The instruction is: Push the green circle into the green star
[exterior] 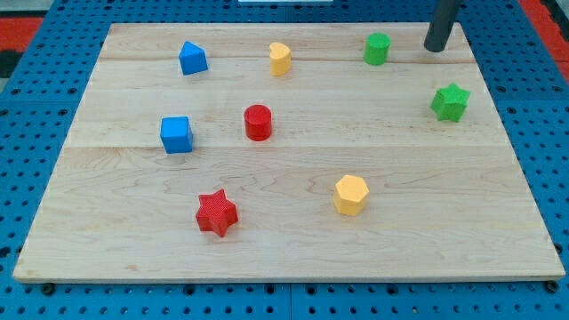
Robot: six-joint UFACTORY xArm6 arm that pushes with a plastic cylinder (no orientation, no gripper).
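Observation:
The green circle stands near the view's top, right of centre. The green star lies lower and further right, near the board's right edge. The two are well apart. My tip is at the top right, to the right of the green circle with a gap between them, and above the green star. The rod rises out of the view's top edge.
The wooden board also holds a blue triangle block, a yellow block, a blue cube, a red cylinder, a red star and a yellow hexagon. Blue pegboard surrounds the board.

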